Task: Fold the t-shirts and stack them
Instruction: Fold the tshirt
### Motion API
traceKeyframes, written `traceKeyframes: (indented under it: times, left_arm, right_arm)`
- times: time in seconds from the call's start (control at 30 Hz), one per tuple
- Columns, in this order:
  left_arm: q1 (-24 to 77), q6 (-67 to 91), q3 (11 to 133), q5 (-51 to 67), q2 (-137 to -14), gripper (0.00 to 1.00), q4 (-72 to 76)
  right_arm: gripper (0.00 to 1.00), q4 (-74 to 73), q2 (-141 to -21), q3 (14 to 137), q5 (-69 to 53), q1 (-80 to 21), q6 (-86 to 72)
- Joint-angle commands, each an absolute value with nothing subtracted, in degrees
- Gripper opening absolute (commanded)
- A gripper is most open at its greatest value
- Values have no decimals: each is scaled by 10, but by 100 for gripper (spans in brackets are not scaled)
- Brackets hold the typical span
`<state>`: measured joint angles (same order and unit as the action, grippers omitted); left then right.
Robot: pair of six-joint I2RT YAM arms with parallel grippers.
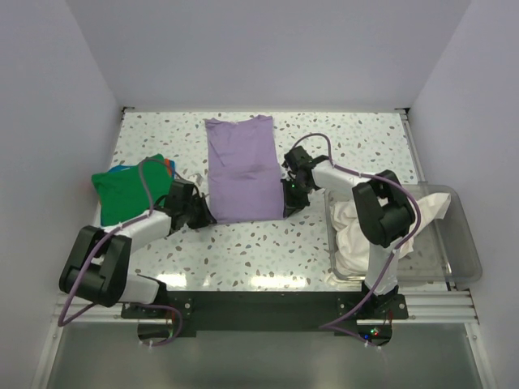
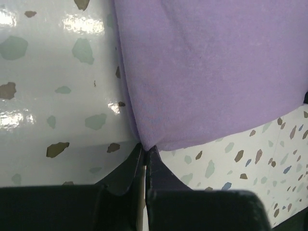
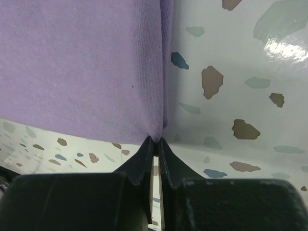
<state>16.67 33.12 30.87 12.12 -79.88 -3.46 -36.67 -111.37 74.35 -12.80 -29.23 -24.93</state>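
1. Top external view: the lavender t-shirt (image 1: 242, 170) lies flat in the middle of the speckled surface (image 1: 259, 251). It is folded into a long, smooth rectangle that runs from the far edge toward the arms.
2. Its two near corners are both held. The left arm (image 1: 138, 227) has its jaws closed tight on the near left corner, and the left wrist view shows the cloth (image 2: 211, 72) pinched at their tips.
3. The right arm (image 1: 349, 180) has its jaws clamped the same way on the near right corner, seen in the right wrist view (image 3: 72, 67).
4. The green t-shirt (image 1: 126, 185) sits as a folded bundle at the left side of the surface, with orange and blue edges showing at its far right corner.
5. The clear plastic bin (image 1: 462, 251) stands at the right side and holds the crumpled white t-shirt (image 1: 361, 231).
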Motion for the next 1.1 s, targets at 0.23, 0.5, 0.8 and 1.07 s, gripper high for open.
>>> traceKeyframes:
  times: [0.23, 0.5, 0.8, 1.07]
  left_arm:
    - [171, 290, 328, 106, -726, 0, -128]
    - [175, 277, 340, 141, -677, 0, -217]
    - [186, 301, 378, 177, -593, 0, -369]
    - [215, 405, 379, 233, -476, 0, -457]
  right_arm:
    - [0, -432, -1072, 749, -95, -294, -238]
    - [0, -477, -1002, 740, -98, -294, -238]
    - [0, -556, -904, 714, -89, -299, -243]
    - [0, -646, -783, 676, -81, -330, -288]
